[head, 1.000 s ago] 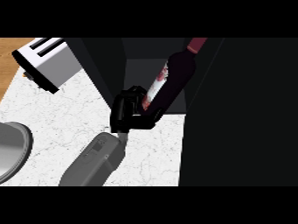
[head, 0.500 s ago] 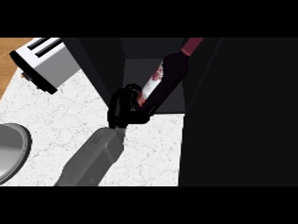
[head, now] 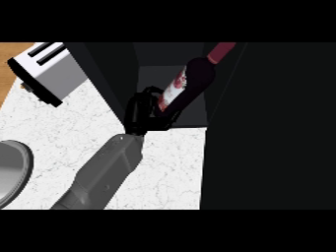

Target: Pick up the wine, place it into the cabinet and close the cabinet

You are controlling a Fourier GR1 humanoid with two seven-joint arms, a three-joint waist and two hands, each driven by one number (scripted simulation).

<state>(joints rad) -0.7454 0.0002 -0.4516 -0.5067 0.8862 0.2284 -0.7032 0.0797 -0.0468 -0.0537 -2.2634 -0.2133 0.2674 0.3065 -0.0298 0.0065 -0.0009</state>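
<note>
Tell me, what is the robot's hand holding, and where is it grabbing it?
The left hand holds the wine bottle by its lower body, near the base.

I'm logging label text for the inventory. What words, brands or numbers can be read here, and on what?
None can be read.
Wine bottle: its label shows red and white patches only, too blurred to make out, partly hidden by the hand curled round it.
Toaster: no visible marking.
Cabinet: no visible marking.

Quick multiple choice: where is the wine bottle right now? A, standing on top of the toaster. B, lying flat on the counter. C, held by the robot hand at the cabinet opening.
C: the robot hand curls round the bottle, tilted at the cabinet opening.
</note>
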